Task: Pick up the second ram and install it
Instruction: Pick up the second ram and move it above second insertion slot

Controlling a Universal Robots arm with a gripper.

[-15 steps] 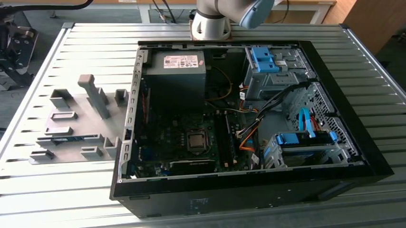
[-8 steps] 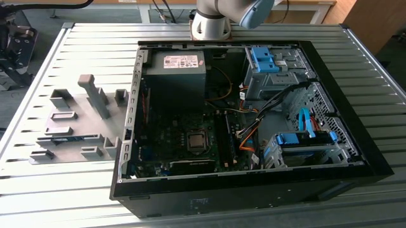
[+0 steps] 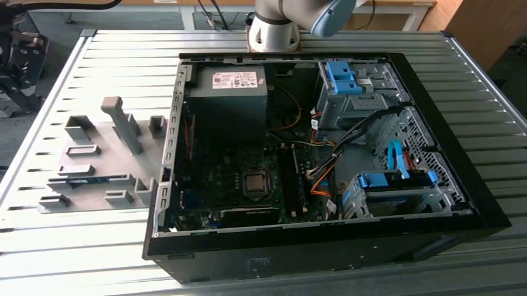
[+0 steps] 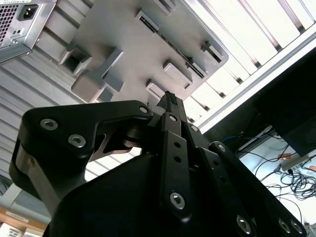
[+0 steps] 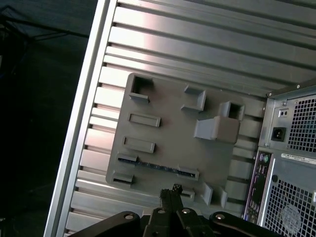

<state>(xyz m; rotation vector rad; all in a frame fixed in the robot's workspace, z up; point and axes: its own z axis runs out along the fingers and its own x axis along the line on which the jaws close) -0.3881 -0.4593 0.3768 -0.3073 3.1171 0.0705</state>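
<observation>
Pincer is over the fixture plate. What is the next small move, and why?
I'd probably open the pincer before descending. Its fingertips look shut with nothing between them, and it hangs well above the grey fixture plate. The second ram lies untouched in its slot on that plate, so shut fingertips could not straddle it.

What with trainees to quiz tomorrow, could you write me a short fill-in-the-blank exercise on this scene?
1. The second RAM stick lies in the grey fixture plate, which sits at the exterior view's ____ of the computer case.
2. The gripper, pointed toward the plate, holds ____.
3. The drive brackets inside the case are coloured ____.
Missing words: left; nothing; blue.
</observation>
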